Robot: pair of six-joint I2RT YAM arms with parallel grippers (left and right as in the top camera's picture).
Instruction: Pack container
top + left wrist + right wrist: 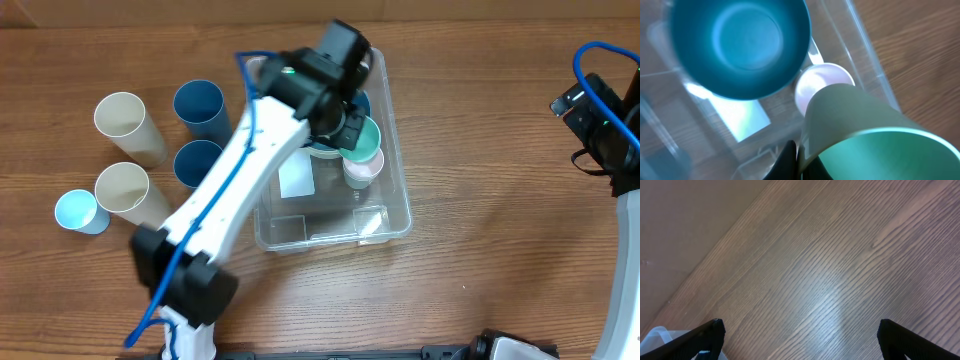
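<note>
Clear rectangular plastic container (395, 215) holds glossy teal round bowl (740, 45), pale pink cup (822, 80); left pincer (347, 122) grasps mint-green cup (855, 120) above it; right pincer (800, 325) released.

Clear container (402, 195), white label (296, 178). Mint cup (363, 135), teal bowl (740, 45), cream cups (122, 115), navy cups (200, 102), light-blue cup (76, 210). Brown woodgrain table (500, 250).

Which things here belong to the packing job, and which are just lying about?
Job: container, green cup in left gripper, teal bowl, pink cup inside.
Lying about, likely packed later: beige cups, dark blue cups, light blue cup.
</note>
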